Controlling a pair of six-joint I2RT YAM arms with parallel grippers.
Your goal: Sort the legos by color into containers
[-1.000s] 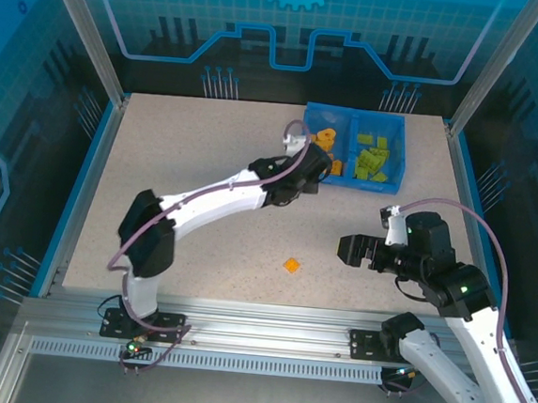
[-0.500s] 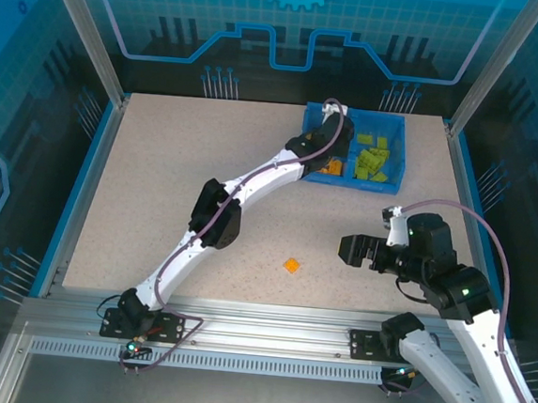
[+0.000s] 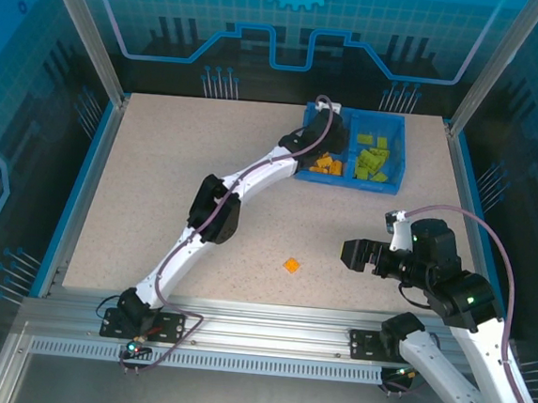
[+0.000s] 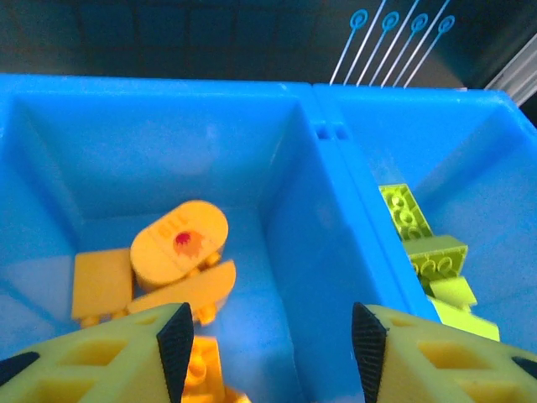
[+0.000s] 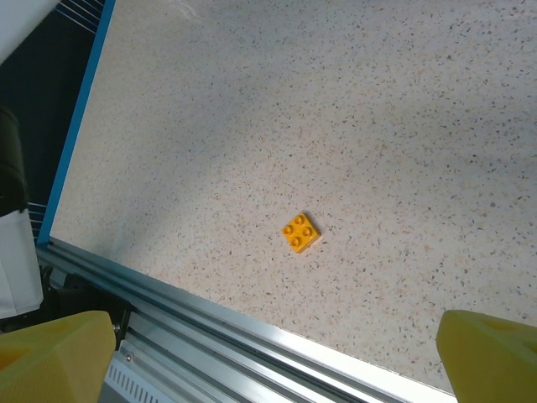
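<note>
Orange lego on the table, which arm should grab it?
Right, probably. The right gripper hangs open near the lego, which lies in its wrist view. The left gripper is far off, over the orange side of the tray.

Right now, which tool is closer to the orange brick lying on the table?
Right. The right tool hovers just beside the orange brick, on its right; the left tool is far away over the blue tray.

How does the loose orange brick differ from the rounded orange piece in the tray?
Place: the square brick lies alone on the table; the rounded piece sits in the blue tray's left compartment. Shape: the brick shows four studs; the piece is oval with a red spot. Both are orange.
</note>
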